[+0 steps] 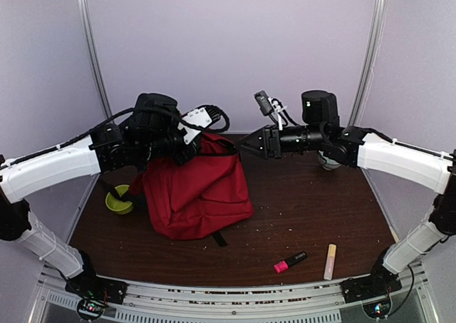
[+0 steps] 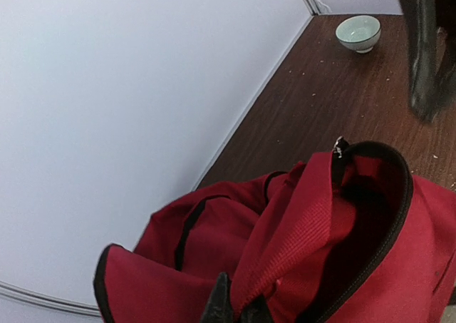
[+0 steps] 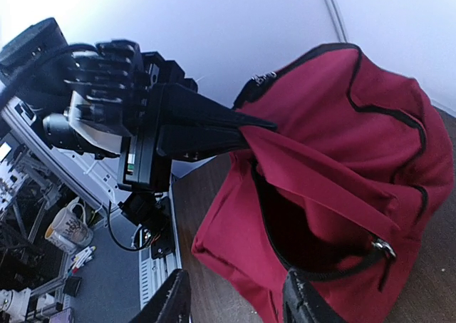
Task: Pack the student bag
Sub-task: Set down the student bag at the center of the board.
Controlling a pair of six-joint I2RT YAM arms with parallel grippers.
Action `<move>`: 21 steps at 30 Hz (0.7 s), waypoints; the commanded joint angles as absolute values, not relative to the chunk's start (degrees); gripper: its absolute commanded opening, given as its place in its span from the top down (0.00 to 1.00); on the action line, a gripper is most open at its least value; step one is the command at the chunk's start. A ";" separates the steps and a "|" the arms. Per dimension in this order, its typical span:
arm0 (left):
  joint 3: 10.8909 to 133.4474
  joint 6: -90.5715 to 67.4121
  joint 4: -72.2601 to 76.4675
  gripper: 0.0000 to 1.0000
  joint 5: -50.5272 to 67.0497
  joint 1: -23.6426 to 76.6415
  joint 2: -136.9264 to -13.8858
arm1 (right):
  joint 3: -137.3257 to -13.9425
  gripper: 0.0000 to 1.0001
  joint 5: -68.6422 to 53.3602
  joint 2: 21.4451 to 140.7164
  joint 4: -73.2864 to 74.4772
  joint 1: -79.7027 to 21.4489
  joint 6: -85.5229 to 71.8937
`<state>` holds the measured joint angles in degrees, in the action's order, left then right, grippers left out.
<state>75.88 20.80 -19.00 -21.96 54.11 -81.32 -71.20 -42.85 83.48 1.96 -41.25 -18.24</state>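
Student bag [image 1: 203,195] sat beneath left end effector [image 1: 194,146], which pinched its rim; right end effector [image 1: 246,143] gaped empty just beside. Rim should be held taut, mouth wide for loading.

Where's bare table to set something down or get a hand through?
Widest bare patch: the dark wooden table right of the red fabric backpack, behind the pink highlighter and cream marker. There is a narrower strip along the near-left edge, in front of the backpack. Crowded: the left side, where the lime-green bowl sits close beside the backpack.
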 commanded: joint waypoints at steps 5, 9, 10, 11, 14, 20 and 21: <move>78.90 16.99 -10.07 1.00 -17.24 54.76 -83.99 | -79.53 0.52 -50.89 98.32 0.06 -43.79 -12.09; 77.87 16.53 -9.31 1.00 -15.82 54.67 -83.36 | -79.09 0.51 -46.09 99.20 3.03 -43.81 -7.20; 77.56 16.50 -9.05 1.00 -15.78 54.67 -83.14 | -79.57 0.51 -45.42 99.30 5.23 -43.78 -5.33; 77.38 16.51 -8.93 1.00 -15.81 54.60 -82.98 | -79.96 0.51 -44.77 99.25 7.77 -43.73 -3.49; 77.07 16.21 -8.68 1.00 -14.72 54.34 -82.52 | -79.50 0.50 -41.52 98.45 12.74 -43.70 0.27; 76.20 14.83 -7.65 1.00 -11.33 54.24 -81.36 | -77.39 0.51 -42.12 93.82 18.01 -43.74 7.29; 76.27 14.75 -7.65 1.00 -11.34 54.23 -81.08 | -77.28 0.53 -44.26 92.44 19.73 -43.77 9.77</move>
